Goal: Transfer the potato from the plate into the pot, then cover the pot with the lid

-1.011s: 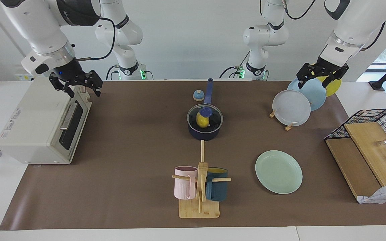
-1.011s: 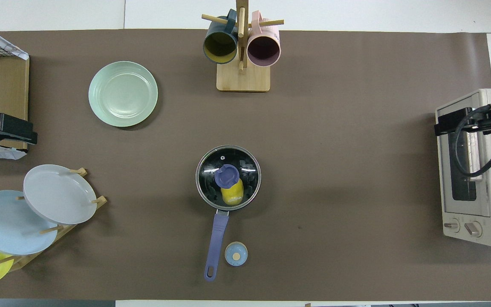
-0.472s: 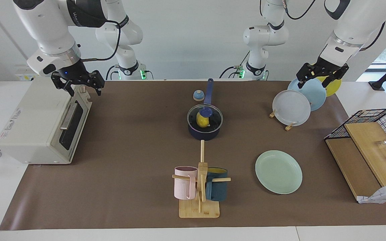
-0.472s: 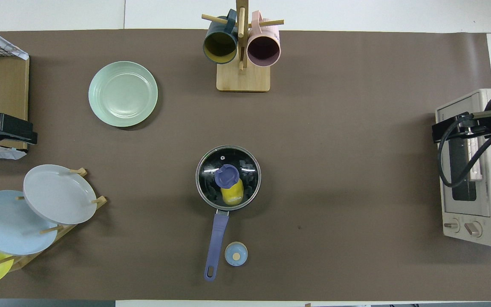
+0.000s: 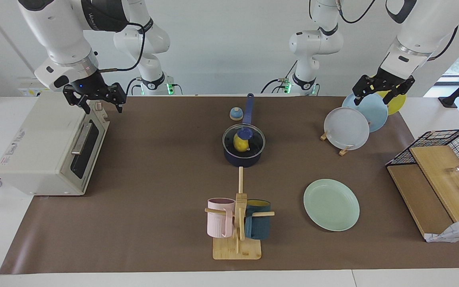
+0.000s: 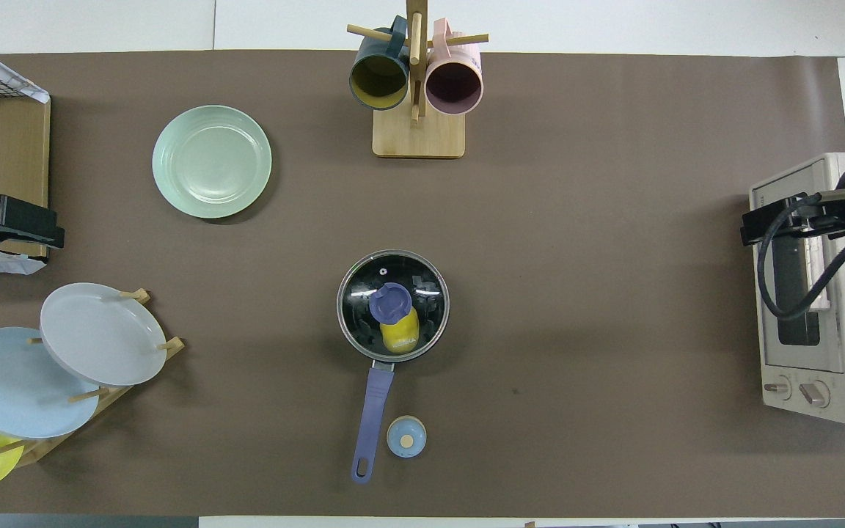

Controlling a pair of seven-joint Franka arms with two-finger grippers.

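Potato inside lidded pot, glass lid seated, mid-table; mint plate bare. Right gripper spread over toaster oven corner. Left gripper spread over plate rack.

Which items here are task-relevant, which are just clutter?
Task items: glossy yellow potato inside the dark navy saucepan, covered by the clear glass lid; pale mint-green plate.
Clutter: cream toaster oven, wooden mug tree, upright plate rack, small blue-and-tan bell.
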